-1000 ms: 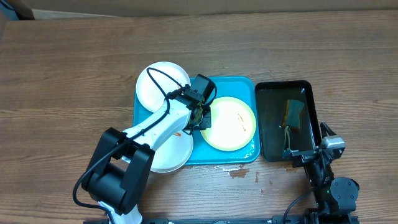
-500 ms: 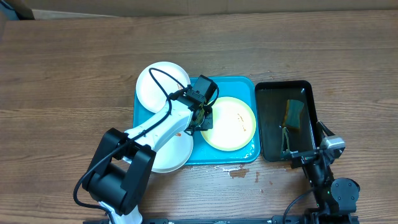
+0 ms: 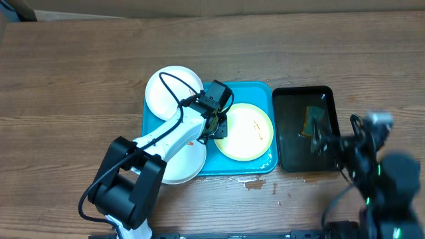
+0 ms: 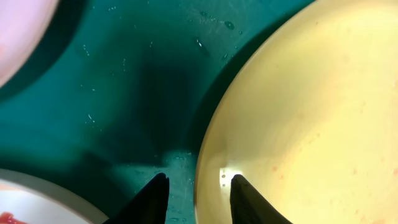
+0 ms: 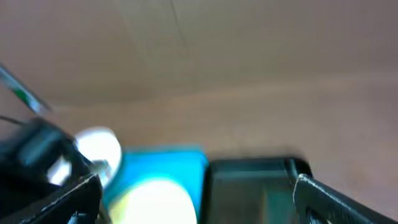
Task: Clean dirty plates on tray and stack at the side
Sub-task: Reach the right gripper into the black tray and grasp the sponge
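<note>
From above, the blue tray lies mid-table. The yellow-rimmed plate sits on its right half. The rear white plate and the near white plate overlap its left side. The left gripper sits at the yellow-rimmed plate's left edge. A black tray just to the right holds a sponge, and the right arm beside it is blurred.

The left wrist view shows the fingers narrowly apart. They straddle the plate's rim without pinching it, one over the tray and one over the plate.

In the blurred right wrist view, the right gripper gapes wide, holding nothing.
</note>
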### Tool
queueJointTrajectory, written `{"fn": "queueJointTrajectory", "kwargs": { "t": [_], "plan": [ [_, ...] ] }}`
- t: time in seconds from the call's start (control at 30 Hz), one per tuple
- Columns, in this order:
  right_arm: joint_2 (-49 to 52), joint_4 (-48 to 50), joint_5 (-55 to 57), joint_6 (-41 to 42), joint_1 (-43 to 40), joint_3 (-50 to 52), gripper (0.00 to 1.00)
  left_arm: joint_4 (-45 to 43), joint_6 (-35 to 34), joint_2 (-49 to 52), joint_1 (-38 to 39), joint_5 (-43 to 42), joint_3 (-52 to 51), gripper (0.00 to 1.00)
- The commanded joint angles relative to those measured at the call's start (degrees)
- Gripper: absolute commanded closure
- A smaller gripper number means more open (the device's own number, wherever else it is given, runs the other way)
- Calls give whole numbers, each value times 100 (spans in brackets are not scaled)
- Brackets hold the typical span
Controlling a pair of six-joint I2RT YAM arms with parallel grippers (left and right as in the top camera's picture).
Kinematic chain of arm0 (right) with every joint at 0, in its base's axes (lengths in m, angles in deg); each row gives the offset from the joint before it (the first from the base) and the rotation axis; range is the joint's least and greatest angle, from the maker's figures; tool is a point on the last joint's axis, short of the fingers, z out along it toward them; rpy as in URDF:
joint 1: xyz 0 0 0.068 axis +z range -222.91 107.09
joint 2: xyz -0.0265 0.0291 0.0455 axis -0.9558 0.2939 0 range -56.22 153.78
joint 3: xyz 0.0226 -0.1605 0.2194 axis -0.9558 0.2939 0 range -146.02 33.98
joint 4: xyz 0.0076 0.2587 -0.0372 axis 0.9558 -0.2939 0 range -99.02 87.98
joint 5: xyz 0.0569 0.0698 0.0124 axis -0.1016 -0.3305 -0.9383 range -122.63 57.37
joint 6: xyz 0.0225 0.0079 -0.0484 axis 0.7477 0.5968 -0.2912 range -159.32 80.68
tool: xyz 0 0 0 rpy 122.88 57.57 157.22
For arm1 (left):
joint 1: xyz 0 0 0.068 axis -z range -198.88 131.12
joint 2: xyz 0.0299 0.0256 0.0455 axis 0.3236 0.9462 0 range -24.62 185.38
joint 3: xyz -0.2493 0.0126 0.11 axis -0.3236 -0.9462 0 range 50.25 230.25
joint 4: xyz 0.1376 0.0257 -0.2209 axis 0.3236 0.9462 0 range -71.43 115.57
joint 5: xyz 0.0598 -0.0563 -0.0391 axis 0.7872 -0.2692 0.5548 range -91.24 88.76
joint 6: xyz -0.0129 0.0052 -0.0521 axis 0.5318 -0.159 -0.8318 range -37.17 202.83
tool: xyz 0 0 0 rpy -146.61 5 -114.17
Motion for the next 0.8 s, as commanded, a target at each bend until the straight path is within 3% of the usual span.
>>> {"fn": "queueJointTrajectory", "kwargs": {
  "t": [0.0,0.27,0.3,0.4,0.57,0.77],
  "plan": [
    [1735,-841,223,-345,-22,-1250,0,-11,-33,105,37,-4,-20,64],
    [4212,-2173,-313,-260,-28,-2817,0,-15,-35,105,37,-4,-20,61],
    [4367,-2175,-267,-262,-42,-2826,0,-15,-35,105,37,-4,-20,60],
    [4804,-2184,140,-238,-70,-2824,22,-13,-33,105,37,-4,-20,60],
    [5399,-2245,691,452,-70,-2809,23,-15,-33,105,37,-4,-20,60],
    [5980,-2238,1224,479,-70,-2752,23,-15,-33,105,37,-4,-20,59]
  ]
}}
